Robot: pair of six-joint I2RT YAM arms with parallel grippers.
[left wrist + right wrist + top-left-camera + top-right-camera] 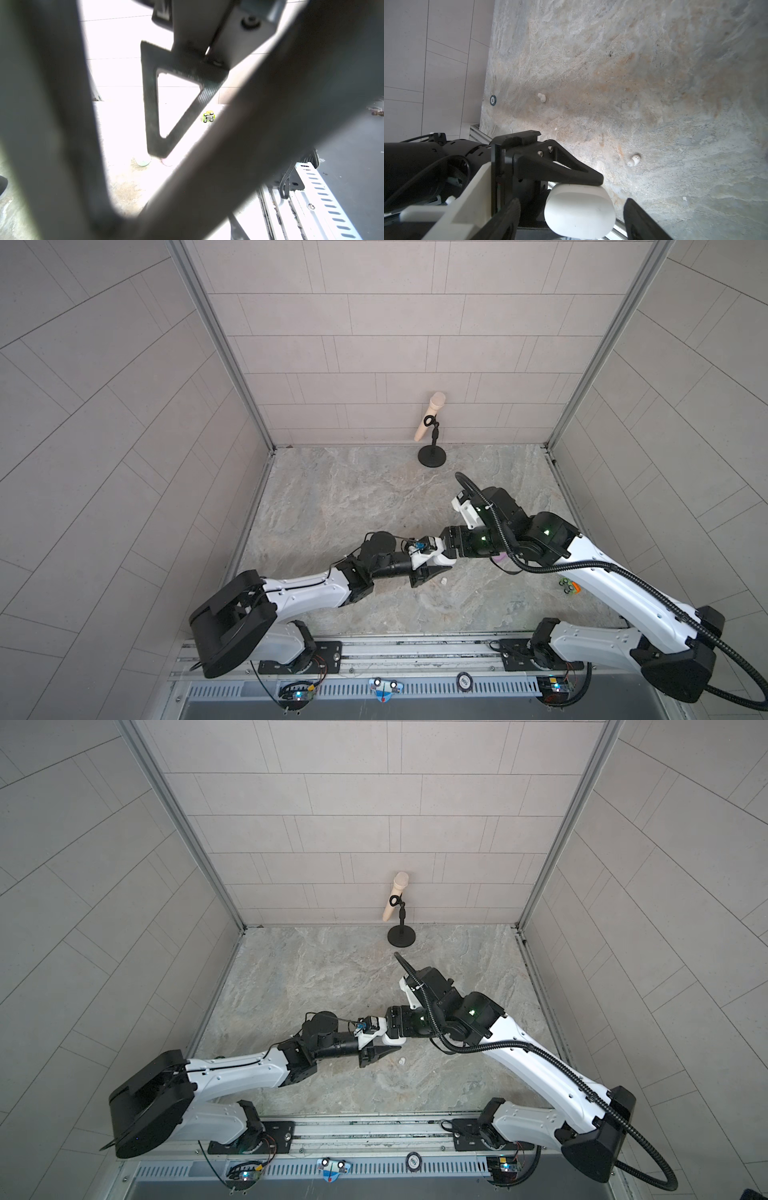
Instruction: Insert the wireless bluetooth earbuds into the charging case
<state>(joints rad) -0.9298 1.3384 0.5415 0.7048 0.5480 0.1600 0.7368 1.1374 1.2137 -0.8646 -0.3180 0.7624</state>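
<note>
My left gripper (444, 565) is clenched on the charging case (581, 214). It holds the case over the middle of the tabletop (353, 497), a little toward the front edge. One finger's flat face lies along the case; the opposite finger is hidden. My right gripper (572, 201) is released and empty, its jaws spread to either side of the case with a gap on each side. I see only a smooth rounded shell, so I cannot tell whether the lid is up.

The coming move, I judge, turns on the white earbud (444, 581). In both top views it lies on the tabletop just frontward of where my grippers meet, touching neither. The right wrist view also shows a second white earbud (542, 97) lying well apart from the nearer one. Each is too small for me to read its long axis against the table edges.

With my left occupied, the right is the free one, and it is just as near. The stone toward the back left corner lies bare. The green-and-orange toy (568, 585) sits well off toward the right edge, and the microphone stand (432, 456) is at the back edge. The front edge is close, so I have the least room there.
</note>
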